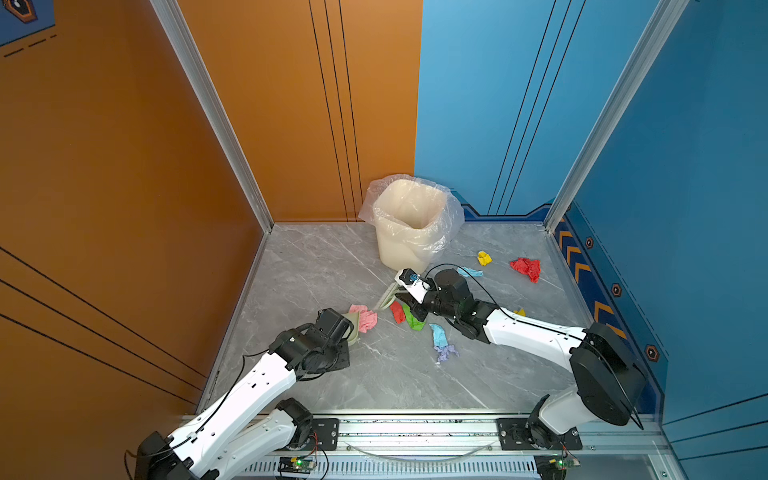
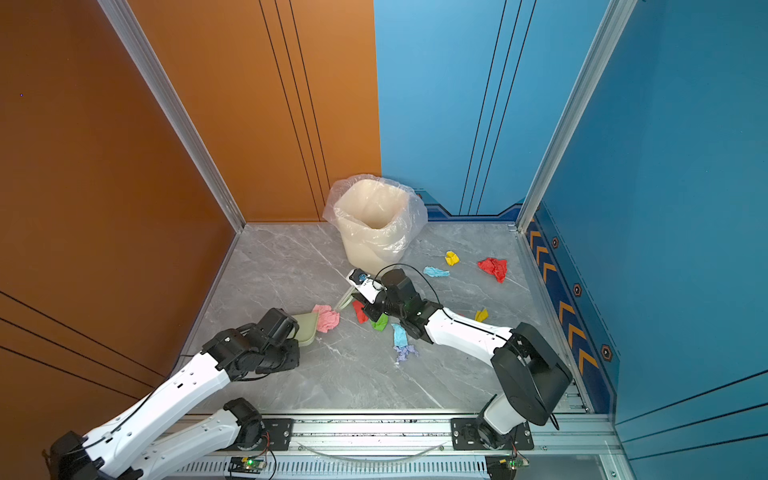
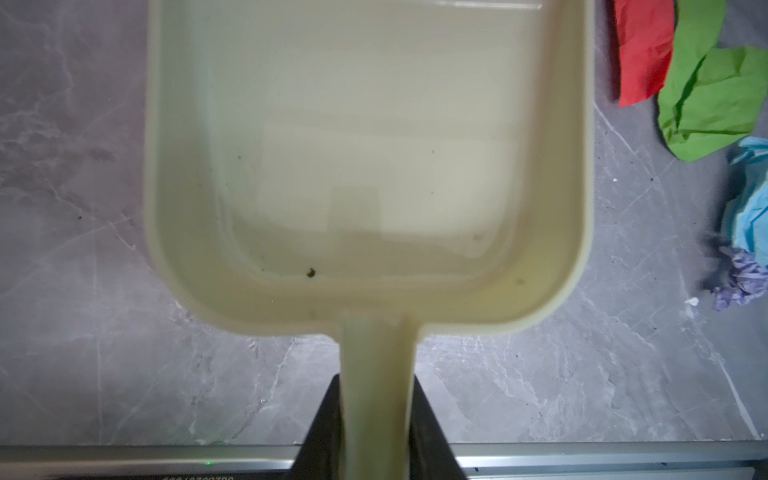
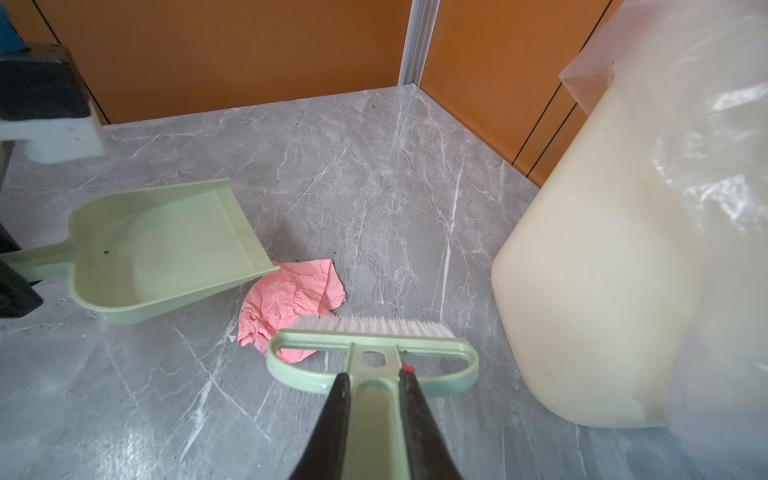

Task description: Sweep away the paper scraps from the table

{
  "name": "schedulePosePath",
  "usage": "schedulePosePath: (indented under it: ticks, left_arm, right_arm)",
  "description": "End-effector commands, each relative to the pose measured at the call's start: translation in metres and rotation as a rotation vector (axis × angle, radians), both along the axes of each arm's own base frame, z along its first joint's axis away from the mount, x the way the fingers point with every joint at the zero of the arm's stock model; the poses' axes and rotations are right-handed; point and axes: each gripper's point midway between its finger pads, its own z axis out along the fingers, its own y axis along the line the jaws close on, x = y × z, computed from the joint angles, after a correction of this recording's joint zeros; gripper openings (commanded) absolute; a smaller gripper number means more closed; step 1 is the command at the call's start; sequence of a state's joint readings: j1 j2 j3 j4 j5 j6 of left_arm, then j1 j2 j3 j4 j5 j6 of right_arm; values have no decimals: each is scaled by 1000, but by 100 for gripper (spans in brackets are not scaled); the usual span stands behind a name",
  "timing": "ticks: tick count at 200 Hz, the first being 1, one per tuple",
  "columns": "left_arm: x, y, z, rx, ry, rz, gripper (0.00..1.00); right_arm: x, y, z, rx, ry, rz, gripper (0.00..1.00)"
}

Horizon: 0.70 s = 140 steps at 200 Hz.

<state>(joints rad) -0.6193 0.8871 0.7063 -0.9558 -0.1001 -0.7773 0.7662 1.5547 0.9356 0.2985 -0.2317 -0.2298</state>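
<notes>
My left gripper (image 3: 376, 386) is shut on the handle of the pale green dustpan (image 3: 365, 145), which is held just above the table (image 1: 324, 266) with its open lip near a pink scrap (image 1: 365, 319). My right gripper (image 4: 372, 380) is shut on the handle of the green brush (image 4: 374, 349), its white bristles in the air near that pink scrap (image 4: 286, 303). Red (image 1: 397, 311), green (image 1: 414, 321), light blue (image 1: 437, 336) and lilac (image 1: 445, 352) paper scraps lie just right of the dustpan. More scraps lie at the back right: yellow (image 1: 484, 258), light blue (image 1: 470, 272), red (image 1: 527, 268).
A cream bin (image 1: 409, 224) with a clear liner stands at the back centre, close behind the brush. A small yellow scrap (image 1: 519, 311) peeks out beside the right forearm. Aluminium rails edge the table, with orange and blue walls around it.
</notes>
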Motion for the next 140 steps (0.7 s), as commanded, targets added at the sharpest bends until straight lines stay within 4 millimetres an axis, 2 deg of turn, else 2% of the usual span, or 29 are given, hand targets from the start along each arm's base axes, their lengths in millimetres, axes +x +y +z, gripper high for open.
schedulePosePath:
  ticks: [1, 51, 103, 140]
  left_arm:
    - [-16, 1, -10, 14, 60, 1, 0]
    - [-23, -5, -25, 83, 111, -34, 0]
    - [-24, -14, -40, 91, 148, -68, 0]
    - [-28, -16, -42, 84, 148, -83, 0]
  right_arm:
    - [10, 5, 13, 42, 0, -29, 0]
    - [15, 13, 19, 78, 9, -65, 0]
    - [7, 27, 11, 60, 17, -50, 0]
    - [4, 37, 5, 40, 21, -29, 0]
